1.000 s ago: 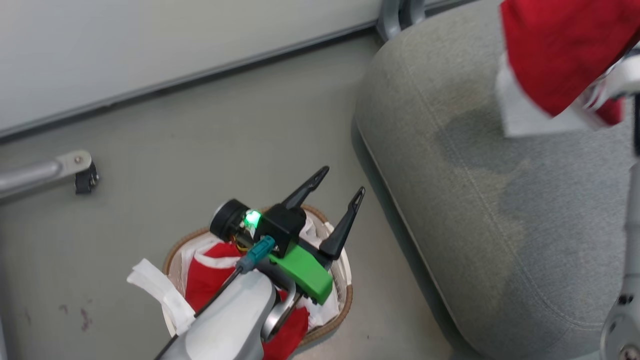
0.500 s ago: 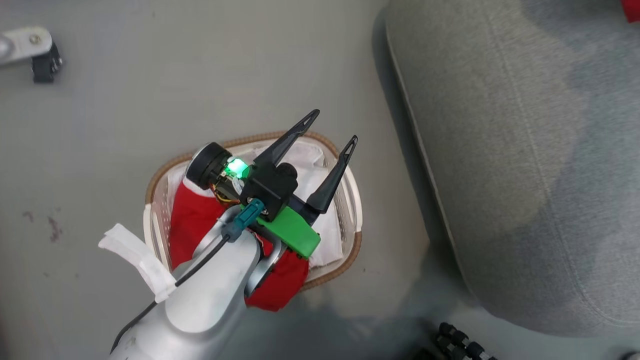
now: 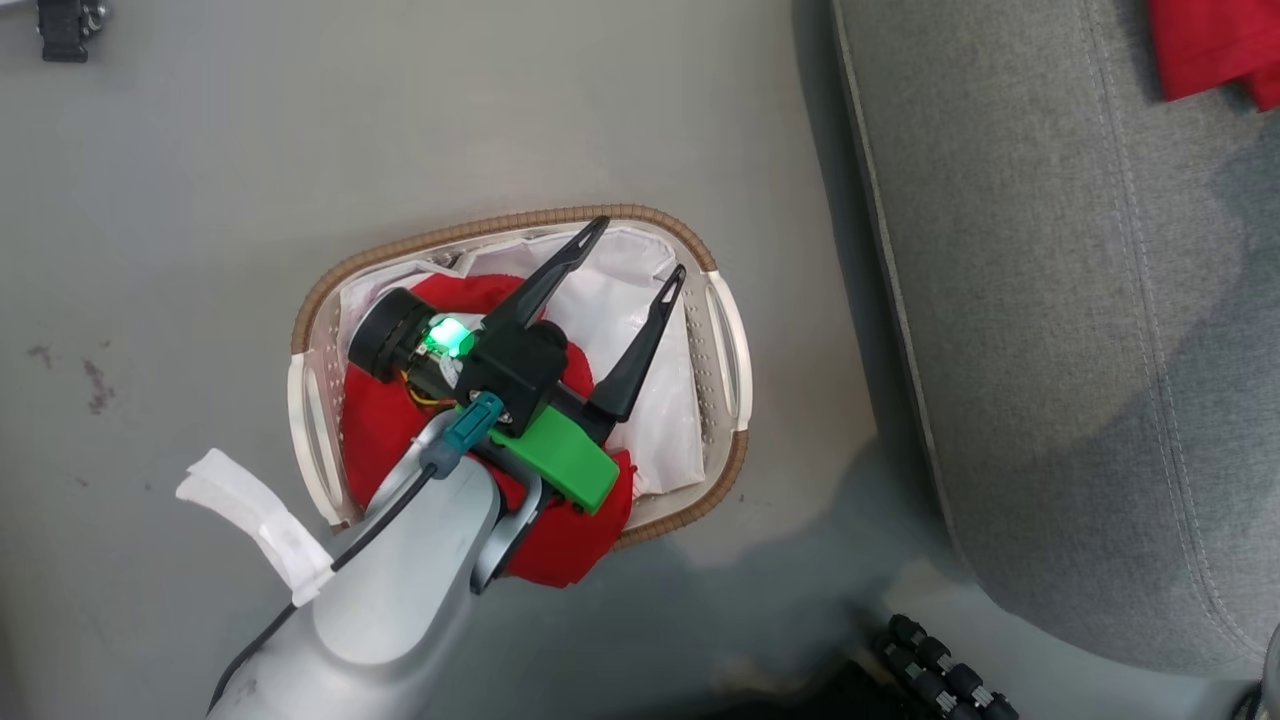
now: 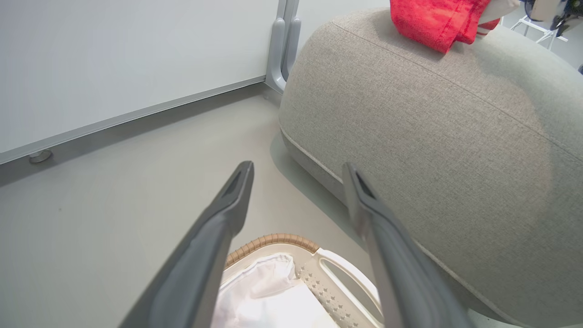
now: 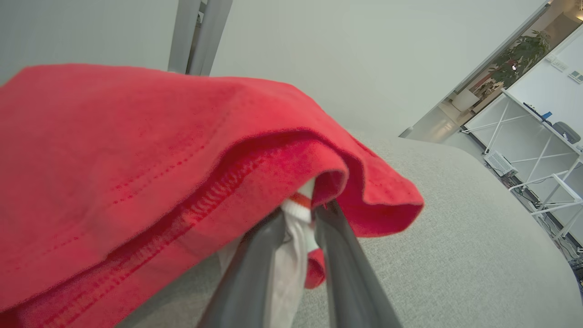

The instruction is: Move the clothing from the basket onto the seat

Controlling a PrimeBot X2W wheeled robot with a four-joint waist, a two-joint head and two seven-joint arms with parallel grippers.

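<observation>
The oval basket stands on the floor left of the seat, its white lining showing. A plain red garment lies in the basket's left half, partly under my left arm. My left gripper hangs open above the lining with nothing between its fingers; in the left wrist view the left gripper points over the basket rim toward the seat. A second red garment lies on the seat. My right gripper is opening on that garment, white trim between its fingers.
A pale wall with a baseboard and a grey metal post stand behind the seat. A black caster sits at the far left of the floor. A black ridged part lies below the seat's near edge.
The head camera has tilted down, bringing the whole basket into view. My left gripper has drawn back over the basket lining, still open. The garment held up at the right now rests on the seat.
</observation>
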